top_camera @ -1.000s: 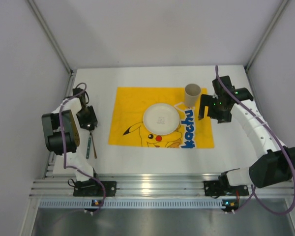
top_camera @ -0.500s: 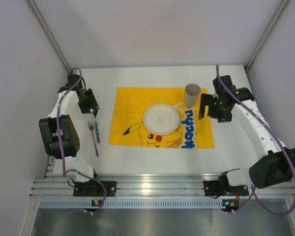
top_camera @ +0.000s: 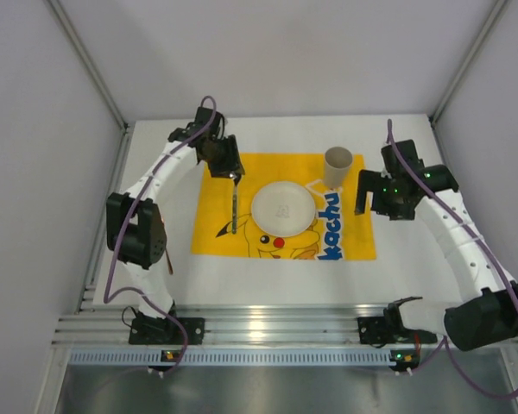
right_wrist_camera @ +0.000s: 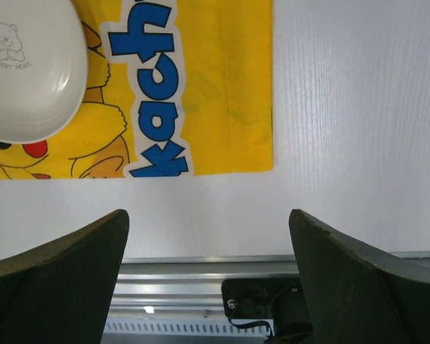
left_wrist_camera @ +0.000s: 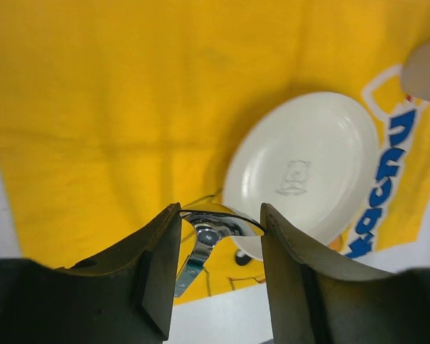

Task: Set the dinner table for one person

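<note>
Top external: mat on dinner table

Bright, even overhead light casts soft shadows; the near fingers look blurred, and the metal utensil glints.

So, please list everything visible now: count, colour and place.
dinner table: one, white, under everything
aluminium rail: one, silver, table's near edge
cloth mat: one, yellow cartoon print, table's middle
plate: one, white, on the mat
cup: one, beige, on the mat, right of the plate
metal utensil: one, shiny, probably a spoon, over the mat left of the plate
brown handle: one, on the table by the left arm, mostly hidden
left gripper: one, black, shut on the metal utensil
right gripper: one, black, open, near the mat's right edge
</note>
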